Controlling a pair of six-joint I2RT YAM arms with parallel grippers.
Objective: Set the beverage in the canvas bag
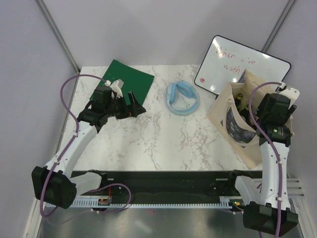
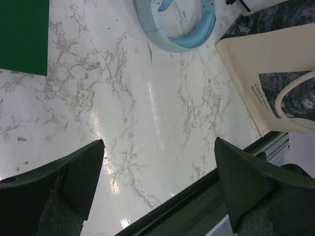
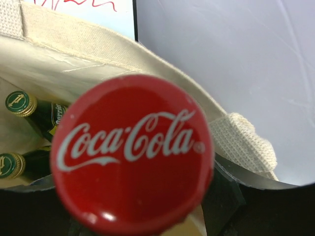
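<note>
The beverage is a bottle with a red Coca-Cola cap [image 3: 133, 155] that fills the right wrist view. It is held cap-up between my right gripper's dark fingers [image 3: 224, 189], over the open mouth of the canvas bag [image 3: 98, 44]. The tan bag [image 1: 224, 110] stands at the right of the table, and my right gripper [image 1: 265, 116] is at its top opening. Two green bottles with gold caps [image 3: 20, 104] lie inside the bag. My left gripper [image 1: 132, 106] is open and empty, well above the marble table; its jaws stand wide apart in the left wrist view [image 2: 160, 147].
A white board with red writing [image 1: 242, 64] leans behind the bag. A light-blue ring-shaped object [image 1: 182, 98] lies mid-table, and also shows in the left wrist view [image 2: 177, 29]. A green mat [image 1: 126, 79] lies at the back left. A black rail [image 1: 168, 181] runs along the near edge.
</note>
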